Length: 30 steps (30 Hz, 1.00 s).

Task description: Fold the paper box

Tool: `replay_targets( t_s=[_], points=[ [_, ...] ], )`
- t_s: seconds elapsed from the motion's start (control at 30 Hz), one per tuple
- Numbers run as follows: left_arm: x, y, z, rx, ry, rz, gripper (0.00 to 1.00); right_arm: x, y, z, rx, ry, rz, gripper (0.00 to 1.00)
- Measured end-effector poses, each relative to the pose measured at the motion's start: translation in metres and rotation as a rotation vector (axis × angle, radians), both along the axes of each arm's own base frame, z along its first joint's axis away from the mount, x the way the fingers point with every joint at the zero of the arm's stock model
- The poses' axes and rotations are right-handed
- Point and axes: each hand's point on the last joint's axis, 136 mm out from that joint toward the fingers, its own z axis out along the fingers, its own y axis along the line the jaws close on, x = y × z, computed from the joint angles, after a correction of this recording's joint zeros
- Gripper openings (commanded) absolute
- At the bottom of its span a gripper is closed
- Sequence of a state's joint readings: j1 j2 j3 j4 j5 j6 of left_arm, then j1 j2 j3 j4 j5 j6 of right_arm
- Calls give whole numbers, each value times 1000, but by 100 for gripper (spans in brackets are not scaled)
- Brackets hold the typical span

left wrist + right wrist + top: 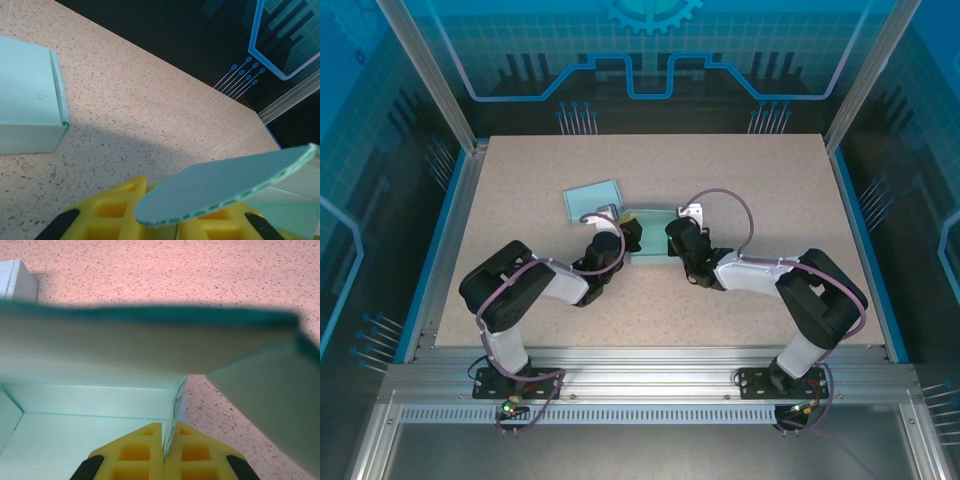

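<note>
**Fig.: mid-fold, both arms on the work.**

- **Table** (520,180): speckled top. The paper box (650,250) lies near its centre, btwn the two wrists.
- **Closed teal box** (592,203): a second box, sitting just beyond the paper box and to the left, apart from both arms. Leave it be.
- **Paper box:** in the right wrist view the tray part is open at top, w/ floor and inner walls showing. A wide lid panel (150,345) hangs across above it, blurred by nearness.
- **Right gripper** (170,432): pads pressed together on the thin side wall (176,400) of the box, so you hold it pinched, no gap.
- **Left gripper** (172,225): yellow pads drawn in close w/ a strip of teal card btwn them, i.e. nipping the box by the rounded flap (225,187). The flap stands out tilted above the pads.

**Step in hand, as judged:** walls are up and the box is braced from both sides, but the flap is not yet tucked.

**Next move:** it prob. calls for you to hold the right pinch as anchor while the left swings the flap over and down into the tray. Go slow, since corrugated card kinks if forced off its crease. Whether flap and slot line up can't be told from here.
</note>
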State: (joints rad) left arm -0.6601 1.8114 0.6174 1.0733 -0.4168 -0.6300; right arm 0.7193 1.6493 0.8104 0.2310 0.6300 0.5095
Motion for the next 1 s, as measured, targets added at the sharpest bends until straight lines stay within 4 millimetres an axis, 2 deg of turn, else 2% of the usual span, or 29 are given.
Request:
replay_targets(
  t_s=[0.67, 1.0],
  points=[
    [5, -4, 0, -18, -23, 0, 21, 0, -3, -1, -13, 1, -11, 0],
    [1, -5, -2, -44, -23, -12, 23, -1, -4, -1, -17, 2, -13, 0]
  ],
)
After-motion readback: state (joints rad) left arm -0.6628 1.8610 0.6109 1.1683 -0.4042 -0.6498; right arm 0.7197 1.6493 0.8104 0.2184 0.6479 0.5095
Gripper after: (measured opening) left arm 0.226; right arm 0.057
